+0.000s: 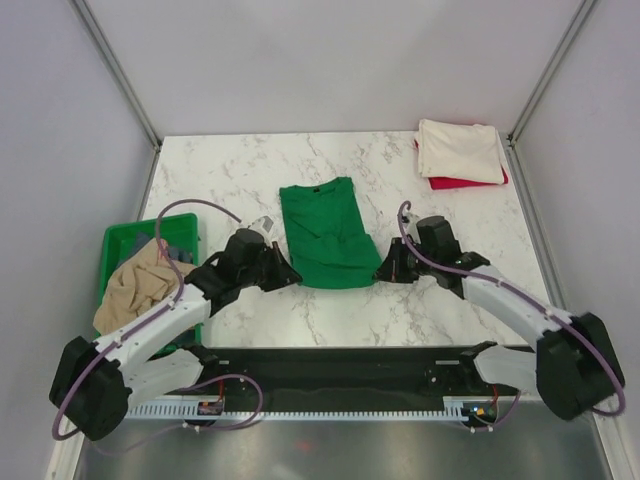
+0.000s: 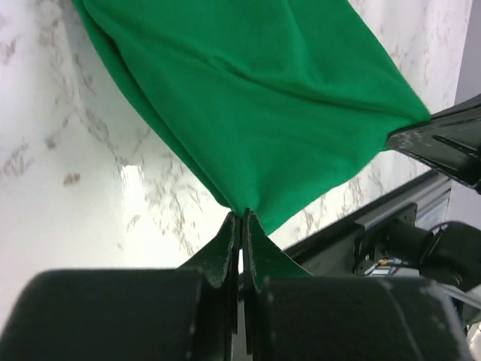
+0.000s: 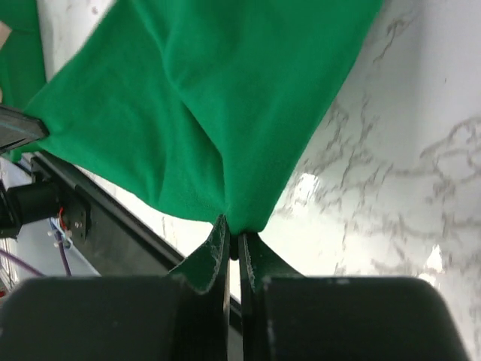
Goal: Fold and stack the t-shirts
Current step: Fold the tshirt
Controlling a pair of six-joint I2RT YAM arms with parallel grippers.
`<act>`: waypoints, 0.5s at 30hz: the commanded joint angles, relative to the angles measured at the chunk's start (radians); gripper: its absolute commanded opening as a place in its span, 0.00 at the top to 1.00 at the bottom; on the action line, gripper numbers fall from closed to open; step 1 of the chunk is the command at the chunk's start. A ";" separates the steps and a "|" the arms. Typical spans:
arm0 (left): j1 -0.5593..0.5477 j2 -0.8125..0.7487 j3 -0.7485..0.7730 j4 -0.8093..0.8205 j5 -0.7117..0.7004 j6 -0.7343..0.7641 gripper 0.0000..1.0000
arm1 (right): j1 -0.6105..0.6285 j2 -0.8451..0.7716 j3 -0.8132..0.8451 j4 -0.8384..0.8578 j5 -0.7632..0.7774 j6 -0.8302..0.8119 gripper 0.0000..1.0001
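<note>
A green plastic bin [image 1: 125,240] sits at the left edge of the marble table [image 1: 230,170], perhaps overhanging it.

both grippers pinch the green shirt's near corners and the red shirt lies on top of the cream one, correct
No: the top external view shows the cream-white t-shirt lying on the red t-shirt. Left gripper and right gripper do pinch the green t-shirt by its near corners.

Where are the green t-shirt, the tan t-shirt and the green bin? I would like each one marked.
green t-shirt [image 1: 322,225]: top view, middle of its body.
tan t-shirt [image 1: 135,288]: top view, middle of the crumpled cloth.
green bin [image 1: 118,242]: top view, bare far-left corner.
</note>
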 commanded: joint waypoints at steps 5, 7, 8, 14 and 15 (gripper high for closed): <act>-0.087 -0.180 0.144 -0.371 -0.141 -0.060 0.98 | 0.041 -0.277 0.048 -0.347 0.082 0.024 1.00; -0.085 -0.176 0.210 -0.425 -0.177 -0.040 0.98 | 0.042 -0.261 0.107 -0.377 0.089 0.012 1.00; -0.085 -0.158 0.228 -0.434 -0.198 -0.031 0.98 | 0.044 -0.245 0.132 -0.383 0.099 0.003 1.00; -0.055 -0.024 0.354 -0.448 -0.229 0.001 0.98 | 0.038 -0.033 0.325 -0.403 0.146 -0.087 1.00; -0.039 0.008 0.365 -0.445 -0.226 0.001 0.98 | 0.036 -0.007 0.365 -0.400 0.145 -0.095 1.00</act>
